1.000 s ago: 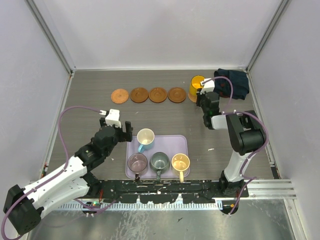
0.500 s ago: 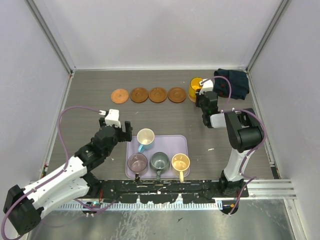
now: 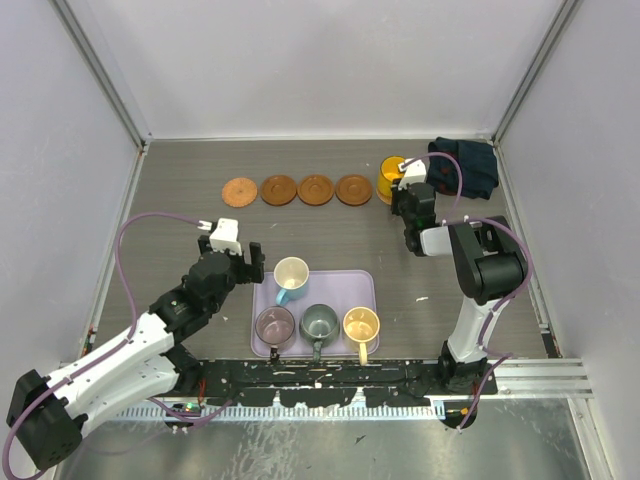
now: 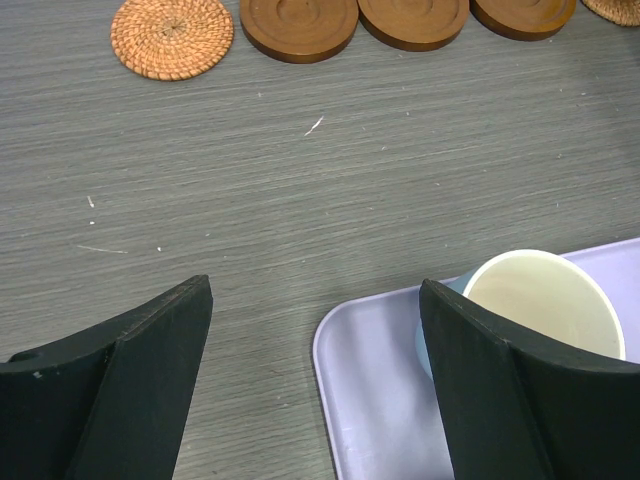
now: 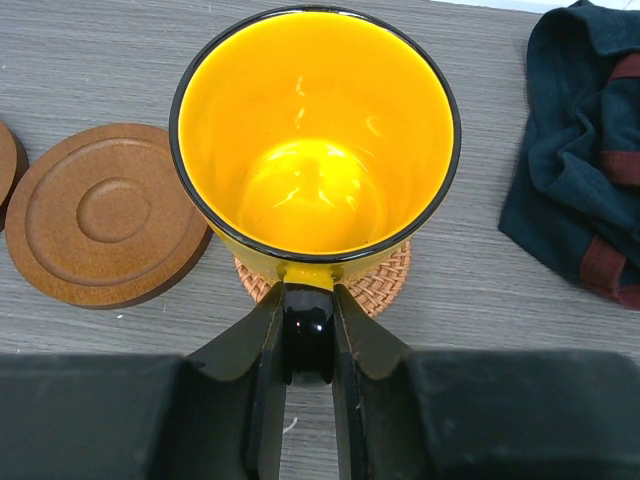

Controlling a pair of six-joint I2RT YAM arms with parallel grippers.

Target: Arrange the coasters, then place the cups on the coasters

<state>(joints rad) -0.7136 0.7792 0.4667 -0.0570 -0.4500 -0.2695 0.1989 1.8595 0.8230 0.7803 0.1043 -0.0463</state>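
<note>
Four coasters lie in a row at the back: a woven one (image 3: pixel 239 191) (image 4: pixel 172 35) and three wooden ones (image 3: pixel 278 189) (image 3: pixel 315 189) (image 3: pixel 353 189). At the row's right end, the orange-yellow cup (image 3: pixel 391 172) (image 5: pixel 315 140) stands upright over another woven coaster (image 5: pixel 385 280). My right gripper (image 3: pixel 402 193) (image 5: pixel 308 335) is shut on its black handle. The light blue cup (image 3: pixel 291 273) (image 4: pixel 540 305), mauve cup (image 3: pixel 275 324), grey-green cup (image 3: pixel 319 322) and cream-yellow cup (image 3: pixel 361 324) stand in the lavender tray (image 3: pixel 366 283). Beside that tray's far left corner, my left gripper (image 3: pixel 232 250) (image 4: pixel 315 330) is open and holds nothing.
A dark blue cloth (image 3: pixel 465 165) (image 5: pixel 580 190) lies bunched at the back right, just right of the orange-yellow cup. Grey walls close in the table on the left, back and right. The tray (image 4: pixel 370 400) sits near the front edge between the two arm bases.
My right gripper has carried the orange-yellow cup slightly down over the woven coaster. The left arm has stayed where it was, still open.
</note>
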